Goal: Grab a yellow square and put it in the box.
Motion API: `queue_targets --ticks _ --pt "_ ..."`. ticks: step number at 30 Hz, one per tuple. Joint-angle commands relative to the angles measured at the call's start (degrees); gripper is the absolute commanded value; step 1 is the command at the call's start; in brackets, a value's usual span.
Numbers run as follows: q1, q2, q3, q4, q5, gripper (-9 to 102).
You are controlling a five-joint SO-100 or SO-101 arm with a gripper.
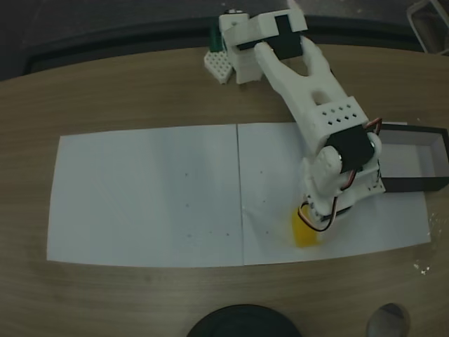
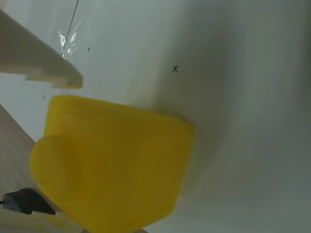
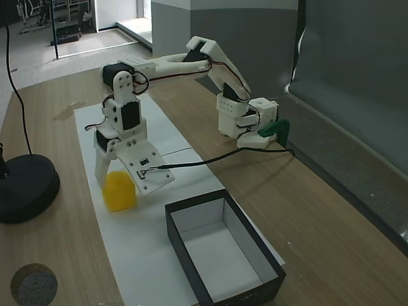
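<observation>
My gripper point(image 3: 113, 185) is down over the yellow square point(image 3: 119, 192), which sits on the white paper point(image 1: 147, 196) just left of the box point(image 3: 224, 250) in the angled fixed view. My jaws stand either side of it, one pale finger point(image 2: 41, 65) at its far edge in the wrist view, but they have not yet closed on it. The block point(image 2: 112, 160) looks like a light, stiff plastic piece with smooth, rounded faces, so I judge it could slip; I would pinch it across two flat opposite sides, low and square, not on the corners.
</observation>
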Motion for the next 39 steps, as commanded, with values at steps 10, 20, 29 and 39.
queue_targets --ticks 10,20,29,39 --pt "0.09 2.29 -5.01 2.11 0.35 9" --pt "4.04 10.72 -17.84 4.48 -0.7 10" --pt "-1.93 36.04 -18.63 4.75 -2.37 10" --pt "-31.64 48.25 3.87 4.31 -3.78 10"
